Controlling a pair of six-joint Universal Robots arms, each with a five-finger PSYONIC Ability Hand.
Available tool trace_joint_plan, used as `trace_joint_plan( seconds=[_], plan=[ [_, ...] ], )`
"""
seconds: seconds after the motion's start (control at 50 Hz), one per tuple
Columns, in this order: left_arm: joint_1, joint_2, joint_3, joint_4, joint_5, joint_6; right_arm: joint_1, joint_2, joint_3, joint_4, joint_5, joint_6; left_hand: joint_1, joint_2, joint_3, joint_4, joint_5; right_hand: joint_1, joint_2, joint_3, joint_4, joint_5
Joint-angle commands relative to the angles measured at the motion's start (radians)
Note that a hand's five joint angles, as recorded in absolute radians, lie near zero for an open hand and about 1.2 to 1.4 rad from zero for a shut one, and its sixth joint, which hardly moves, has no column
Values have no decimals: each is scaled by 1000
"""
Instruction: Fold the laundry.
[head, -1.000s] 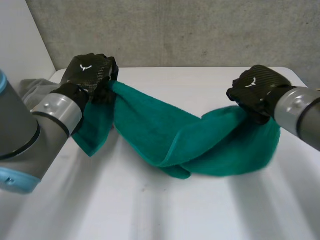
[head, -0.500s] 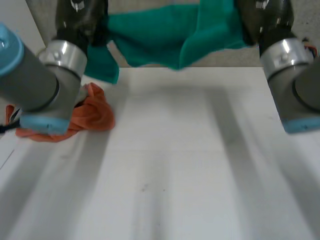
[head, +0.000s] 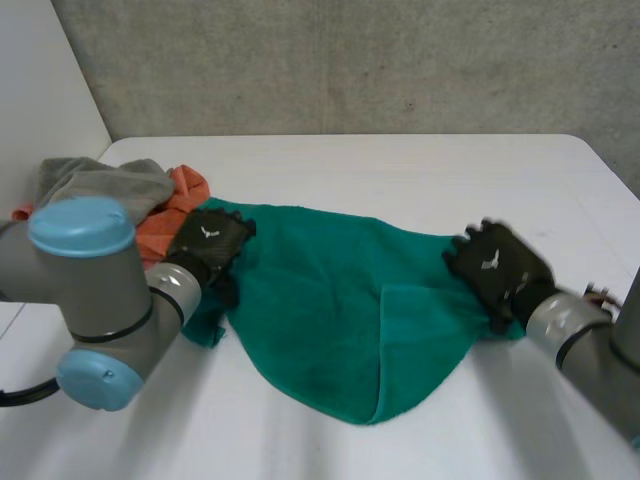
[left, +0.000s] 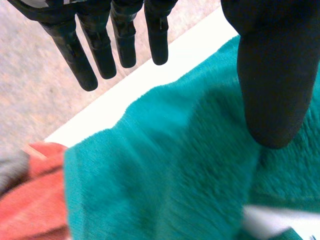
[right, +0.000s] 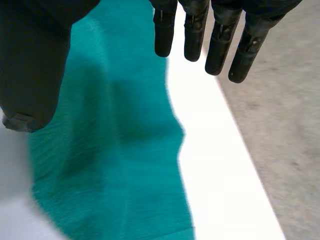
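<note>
My left hand (head: 210, 240) and right hand (head: 497, 268) are both open, fingers straight, holding nothing. Under and between them the green towel (head: 320, 300) lies spread on the table (head: 400, 165), one flap doubled over by my right hand. I judge the folding barely begun. Beyond my left hand, an orange cloth (head: 165, 222) and a grey cloth (head: 100, 178) wait.

Robotics lab test cell. Evidence: bare grey concrete wall (head: 350, 60) behind a plain white surface (head: 400, 170), grey left robot arm with light-blue caps (head: 95, 300) and matching right robot arm (head: 585, 345) over it, loose teal terry towel (head: 330, 300), orange cloth (head: 165, 215).
</note>
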Motion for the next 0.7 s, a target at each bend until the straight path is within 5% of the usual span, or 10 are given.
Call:
trace_joint_plan(
  seconds=[0.02, 0.12, 0.34, 0.7],
  plan=[
    [9, 132, -80, -1, 1, 10, 3, 3, -254, 285, -72, 218, -19, 0, -10, 0, 11, 41, -16, 4, 13, 22],
    [42, 213, -181, 4, 4, 10, 19, 142, -459, 468, -125, 247, -19, 0, -10, 0, 11, 76, 19, 40, 48, 58],
    [168, 306, -309, 1, 78, 14, 143, 486, -884, 798, -93, 227, -10, 9, -1, 9, 19, 223, 166, 186, 195, 204],
    [202, 296, -321, -2, 120, 7, 200, 606, -883, 669, 10, 143, -13, 6, -4, 6, 16, 414, 356, 377, 386, 395]
  ],
)
